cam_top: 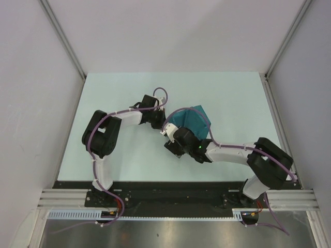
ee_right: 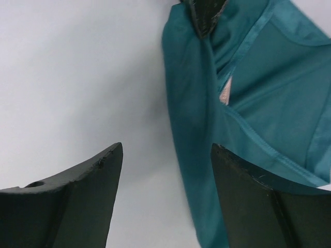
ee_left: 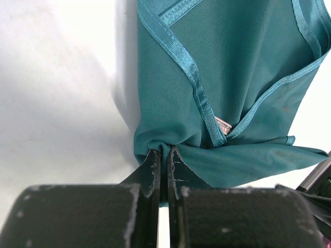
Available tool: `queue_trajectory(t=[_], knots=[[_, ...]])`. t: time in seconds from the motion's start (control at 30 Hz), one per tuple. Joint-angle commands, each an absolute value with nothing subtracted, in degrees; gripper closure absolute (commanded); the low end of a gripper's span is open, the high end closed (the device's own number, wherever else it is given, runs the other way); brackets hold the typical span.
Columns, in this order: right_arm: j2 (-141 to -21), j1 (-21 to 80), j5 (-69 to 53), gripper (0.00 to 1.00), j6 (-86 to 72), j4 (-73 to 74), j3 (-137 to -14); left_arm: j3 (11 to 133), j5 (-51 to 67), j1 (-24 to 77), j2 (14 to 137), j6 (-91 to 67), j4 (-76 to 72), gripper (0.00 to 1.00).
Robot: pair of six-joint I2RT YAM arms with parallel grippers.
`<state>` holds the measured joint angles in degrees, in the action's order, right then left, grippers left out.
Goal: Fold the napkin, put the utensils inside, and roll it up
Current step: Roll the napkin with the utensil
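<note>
The dark teal napkin lies bunched and partly folded in the middle of the table, its hemmed edges overlapping in the left wrist view. My left gripper is shut on a gathered corner of the napkin; it is at the cloth's left end in the top view. My right gripper is open, its jaws wide apart just over the table, with the napkin's long edge running beside its right finger. It sits at the napkin's near-left side in the top view. No utensils are in view.
The pale table is bounded by grey walls left, right and back. A small pinkish tag shows in the napkin's fold. The left gripper's tip shows at the top of the right wrist view.
</note>
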<state>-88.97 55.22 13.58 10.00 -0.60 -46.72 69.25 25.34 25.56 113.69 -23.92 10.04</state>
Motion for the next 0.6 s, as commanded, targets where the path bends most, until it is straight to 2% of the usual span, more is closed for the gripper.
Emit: queue_trajectory(t=[0.0, 0.4, 0.57], knots=[[-93.24, 56.34, 24.34, 0.27, 15.38, -8.61, -48.42, 70.31, 22.68, 25.75, 114.35, -22.76, 14.32, 1.0], [-102.03, 54.67, 29.88, 0.4, 17.84, -10.37, -50.45, 71.89, 22.94, 25.75, 114.17, -22.15, 15.91, 1.0], [-103.88, 52.3, 28.22, 0.47, 17.4, -8.53, -53.08, 72.86, 23.99, 25.66, 114.26, -22.15, 16.08, 1.0]])
